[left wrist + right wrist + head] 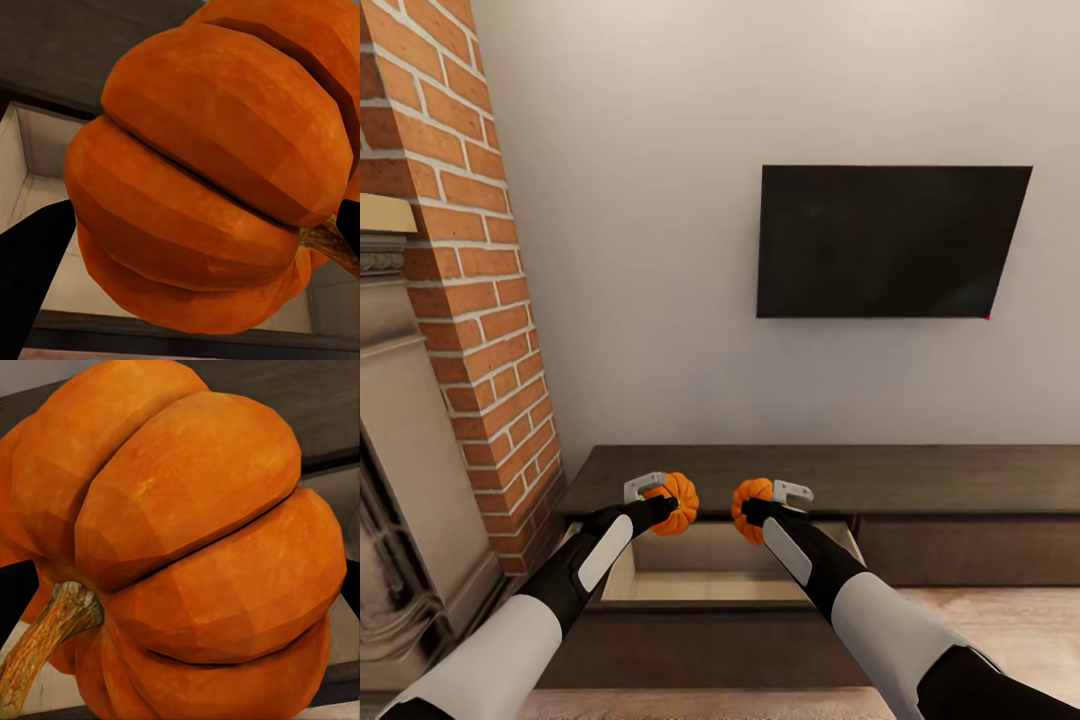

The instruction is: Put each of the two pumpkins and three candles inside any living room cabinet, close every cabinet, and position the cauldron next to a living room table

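Observation:
Two orange ribbed pumpkins hang above the pulled-out drawer (710, 575) of the long dark-brown cabinet (920, 480). My left gripper (665, 500) is shut on the left pumpkin (678, 503), which looms large between its black fingers (34, 270) in the left wrist view (210, 195). My right gripper (755, 508) is shut on the right pumpkin (750, 505); the right wrist view has it up close (195, 555) with its brown stem (45, 645). The drawer's pale inside looks bare where it can be seen. Candles and cauldron are out of view.
A red brick chimney column (470, 280) and a stone fireplace (400, 470) stand close at the left. A black TV (885, 240) hangs on the wall above the cabinet. The cabinet's other front (970, 550) at the right is shut. Wood floor (1000, 630) lies at the right.

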Tool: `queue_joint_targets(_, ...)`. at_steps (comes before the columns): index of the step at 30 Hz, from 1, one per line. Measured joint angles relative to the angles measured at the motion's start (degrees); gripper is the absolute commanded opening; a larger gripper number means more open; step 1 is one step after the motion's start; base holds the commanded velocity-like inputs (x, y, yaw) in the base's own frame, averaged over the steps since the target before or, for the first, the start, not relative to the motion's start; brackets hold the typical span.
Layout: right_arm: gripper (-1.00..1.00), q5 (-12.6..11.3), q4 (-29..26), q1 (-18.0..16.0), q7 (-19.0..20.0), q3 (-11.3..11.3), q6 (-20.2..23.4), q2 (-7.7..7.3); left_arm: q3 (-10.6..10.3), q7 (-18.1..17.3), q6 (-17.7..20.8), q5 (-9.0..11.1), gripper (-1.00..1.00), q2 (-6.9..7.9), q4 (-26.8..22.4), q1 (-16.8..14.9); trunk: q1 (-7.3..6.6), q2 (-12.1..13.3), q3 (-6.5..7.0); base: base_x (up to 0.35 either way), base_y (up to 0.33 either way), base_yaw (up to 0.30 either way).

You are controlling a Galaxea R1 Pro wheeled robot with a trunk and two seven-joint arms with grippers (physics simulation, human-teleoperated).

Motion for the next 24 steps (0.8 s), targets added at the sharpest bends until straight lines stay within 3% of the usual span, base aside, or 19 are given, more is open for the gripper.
queue_joint_targets(4, -1.00, 0.2, 0.0, 0.0, 2.1, 0.0, -0.4, -0.02, 0.0, 0.0, 0.1, 0.0, -1.00, -0.03, -0.2, 0.0, 0.88, -1.6, -0.72, 0.000, 0.000, 0.000)
queue_joint_targets(24, -1.00, 0.2, 0.1, 0.0, 2.7, 0.1, -2.1, -0.03, 0.0, 0.0, 0.1, 0.0, -1.00, -0.01, -0.2, 0.0, 5.27, -9.6, -4.31, 0.000, 0.000, 0.000)
